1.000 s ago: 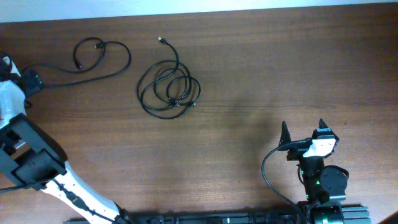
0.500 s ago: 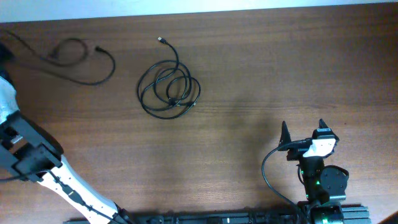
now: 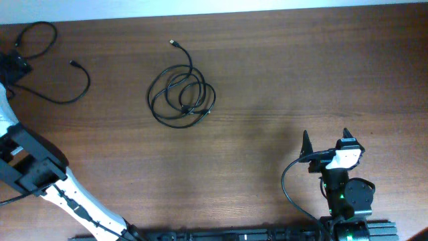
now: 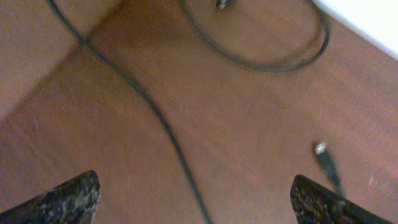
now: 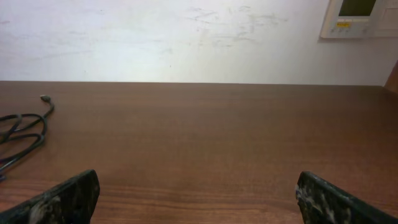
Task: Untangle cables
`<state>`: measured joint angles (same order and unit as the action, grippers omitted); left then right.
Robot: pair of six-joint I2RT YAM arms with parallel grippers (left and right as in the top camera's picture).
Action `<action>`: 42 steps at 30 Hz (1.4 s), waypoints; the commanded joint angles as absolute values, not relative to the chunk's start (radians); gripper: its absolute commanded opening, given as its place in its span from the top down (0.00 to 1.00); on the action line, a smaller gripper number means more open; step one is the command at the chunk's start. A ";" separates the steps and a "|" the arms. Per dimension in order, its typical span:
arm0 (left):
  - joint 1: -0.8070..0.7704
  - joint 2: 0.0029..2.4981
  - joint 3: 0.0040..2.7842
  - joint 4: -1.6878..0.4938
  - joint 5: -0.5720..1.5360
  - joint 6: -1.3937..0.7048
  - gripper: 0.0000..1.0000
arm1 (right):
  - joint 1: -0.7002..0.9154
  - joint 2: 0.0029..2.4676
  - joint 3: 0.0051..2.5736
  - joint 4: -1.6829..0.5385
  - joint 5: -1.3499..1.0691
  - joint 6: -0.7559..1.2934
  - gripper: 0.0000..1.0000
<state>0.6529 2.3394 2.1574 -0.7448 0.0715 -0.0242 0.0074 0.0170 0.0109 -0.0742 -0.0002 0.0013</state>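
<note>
A loose black cable (image 3: 63, 99) lies at the table's far left, with a small loop near the back edge and a plug end (image 3: 72, 64). My left gripper (image 3: 12, 67) is over it at the left edge. In the left wrist view the cable (image 4: 155, 118) runs between the wide-open fingers (image 4: 196, 202) and its plug (image 4: 323, 155) lies to the right. A coiled bundle of black cables (image 3: 180, 95) lies left of centre and also shows in the right wrist view (image 5: 18, 134). My right gripper (image 3: 326, 142) is open and empty near the front right, and its wrist view shows the open fingers (image 5: 199, 199).
The wooden table's back edge (image 3: 221, 12) meets a white wall. The left arm's white and black links (image 3: 33, 174) cross the front left corner. The right arm's base (image 3: 348, 194) stands at the front edge.
The loose cable has slid left across the table towards the back left corner, along with my left gripper. The coiled bundle and the right arm have not moved.
</note>
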 commanded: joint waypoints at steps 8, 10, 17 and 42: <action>0.631 2.342 1.847 -0.800 0.109 -0.190 0.10 | 0.013 0.013 0.006 -0.080 0.005 0.004 0.02; 0.603 2.342 1.814 -0.770 0.117 -0.195 0.12 | 0.013 0.013 0.006 -0.080 0.005 0.004 0.02; 0.462 2.399 1.797 -0.706 0.124 -0.350 0.62 | 0.013 0.013 0.006 -0.080 0.005 0.004 0.02; 0.642 2.642 2.433 -0.720 -0.147 -0.114 0.05 | 0.013 0.013 0.006 -0.080 0.005 0.004 0.02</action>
<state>0.5995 2.5557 2.4496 -0.7704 -0.1326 -0.1265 0.0074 0.0166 0.0109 -0.0742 0.0002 0.0010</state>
